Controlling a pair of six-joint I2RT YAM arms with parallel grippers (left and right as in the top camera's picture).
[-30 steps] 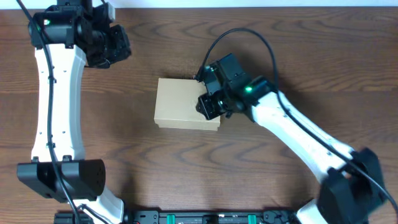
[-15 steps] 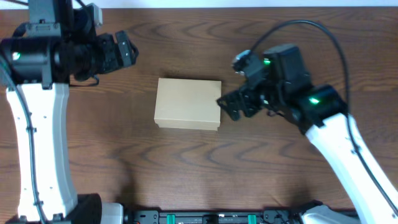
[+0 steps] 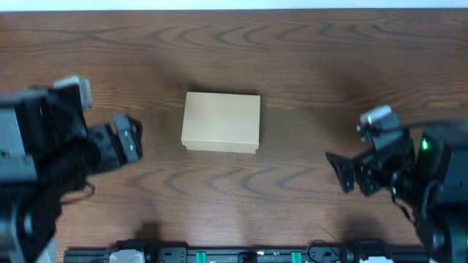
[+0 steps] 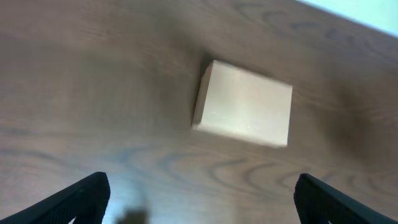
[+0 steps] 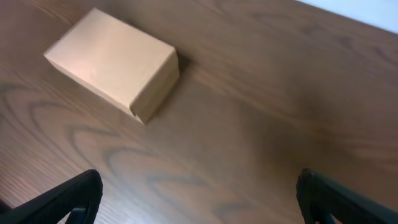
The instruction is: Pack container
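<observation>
Both my wrist views show the box (image 5: 109,62) side wall; left hand (image 3: 131,139) and right hand (image 3: 338,172) are spread wide, empty.

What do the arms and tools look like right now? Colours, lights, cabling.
Both are matte black. Behind the left tool sits a pale grey block; the right tool has a similar pale block and a green light. Wrist views show black, tapering fingers. The overhead view is blurred, but cables can be made out.
</observation>
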